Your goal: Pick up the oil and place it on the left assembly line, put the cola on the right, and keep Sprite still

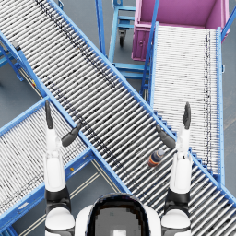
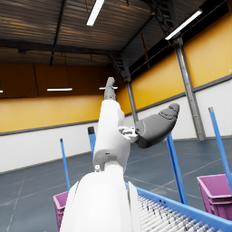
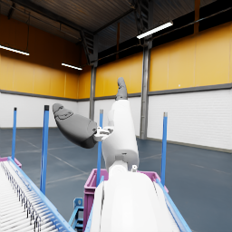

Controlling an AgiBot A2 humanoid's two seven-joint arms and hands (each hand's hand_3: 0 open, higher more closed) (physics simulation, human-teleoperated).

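Bottle (image 1: pixel 156 158) is as close a name as the head view allows. It is small and blurred, with an orange-red body and a dark cap end, and its label cannot be read, so I cannot tell whether it is the oil, the cola or the Sprite. It stands upright on the main roller line (image 1: pixel 92 78), the long one that runs diagonally across the view, with its cap pointing up. It sits just beside the inner side of the right forearm, below the thumb and apart from it; nothing touches it.

The left hand (image 1: pixel 48 117) is raised over the edge where the main line meets the left roller line (image 1: pixel 23 147). Its fingers are straight and its thumb stands out to the side, and it holds nothing. The right hand (image 1: pixel 186 117) has the same spread, empty pose, near the blue rail between the main line and the right roller line (image 1: pixel 184 69).

A pink bin (image 1: pixel 184 11) stands at the far end of the right line, cut off by the frame's top edge.

Both wrist views look out over the hall's yellow walls, so the bottle is out of their sight. They show each arm's own spread hand (image 2: pixel 154 127) (image 3: pixel 74 124) and parts of the pink bins, roller lines and blue posts, with the white forearms hiding what lies beneath them.
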